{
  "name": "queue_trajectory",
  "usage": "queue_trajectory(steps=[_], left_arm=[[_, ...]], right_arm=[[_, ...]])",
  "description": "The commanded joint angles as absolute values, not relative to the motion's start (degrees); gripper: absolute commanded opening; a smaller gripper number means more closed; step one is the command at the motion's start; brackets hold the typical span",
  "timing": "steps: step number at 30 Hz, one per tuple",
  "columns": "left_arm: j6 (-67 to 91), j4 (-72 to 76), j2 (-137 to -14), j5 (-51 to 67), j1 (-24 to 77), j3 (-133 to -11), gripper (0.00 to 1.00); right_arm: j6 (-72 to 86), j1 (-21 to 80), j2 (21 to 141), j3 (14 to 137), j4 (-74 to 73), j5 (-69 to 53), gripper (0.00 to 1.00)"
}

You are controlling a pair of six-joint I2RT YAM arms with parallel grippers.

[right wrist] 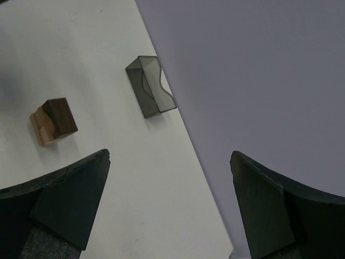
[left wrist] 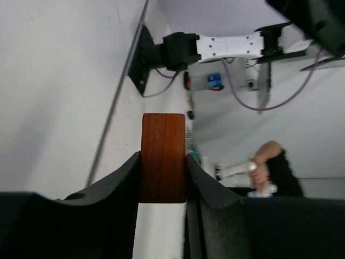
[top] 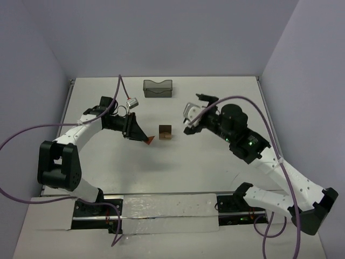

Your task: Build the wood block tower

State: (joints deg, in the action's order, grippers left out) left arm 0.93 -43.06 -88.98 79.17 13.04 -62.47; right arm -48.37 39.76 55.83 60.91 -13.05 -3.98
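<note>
While the left pincer (top: pixel 145 138) grips the wedge (left wrist: pixel 163 162), the bin (top: pixel 157 88) stands apart.

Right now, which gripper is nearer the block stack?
Left: the left gripper, shut on the reddish block, sits just left of the stack; right gripper hangs open farther to its right.

1. Top view: bright and even, lit from overhead, with only faint, soft-edged shadows on the white tabletop (top: pixel 178 172) beneath both arms.
2. Mild glare along the pale glossy strip (top: pixel 167 208) at the near edge.
3. Left wrist view: sharp on the reddish-brown wooden wedge (left wrist: pixel 163 157); dark and underexposed on the left gripper's black fingers (left wrist: pixel 102 205); soft and hazy across the far background.
4. Right wrist view: crisp on the small stack of tan and dark brown wooden blocks (right wrist: pixel 53 121) and on the dark translucent rectangular bin (right wrist: pixel 151 86); slightly blurred on the right gripper's near black fingers (right wrist: pixel 64 199); flat, even grey on the right wall.
</note>
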Motion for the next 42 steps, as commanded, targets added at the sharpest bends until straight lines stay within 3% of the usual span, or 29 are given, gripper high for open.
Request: queue_trajectory(steps=[1, 7, 14, 21, 42], left_arm=[[31.38, -16.42, -84.88, 96.93, 10.62, -55.29, 0.0], [43.3, -12.94, -82.91, 95.49, 8.72, -54.42, 0.0], [50.14, -11.16, -82.57, 96.24, 7.3, -52.87, 0.0], [51.63, -15.11, -82.5, 93.96, 7.33, -52.32, 0.0], [51.83, -15.86, -74.76, 91.16, 12.41, -47.96, 0.0]], right_arm=[[-64.53, 48.99, 49.9, 51.94, 3.35, -1.3, 0.97], [-72.35, 61.14, 50.67, 43.37, 11.97, 3.99, 0.88], [-77.39, 72.81, 56.76, 36.79, 21.74, 4.09, 0.85], [-78.81, 74.79, 64.67, 37.59, 28.74, 4.78, 0.79], [-86.6, 74.62, 69.29, 33.05, 37.82, 6.88, 0.71]])
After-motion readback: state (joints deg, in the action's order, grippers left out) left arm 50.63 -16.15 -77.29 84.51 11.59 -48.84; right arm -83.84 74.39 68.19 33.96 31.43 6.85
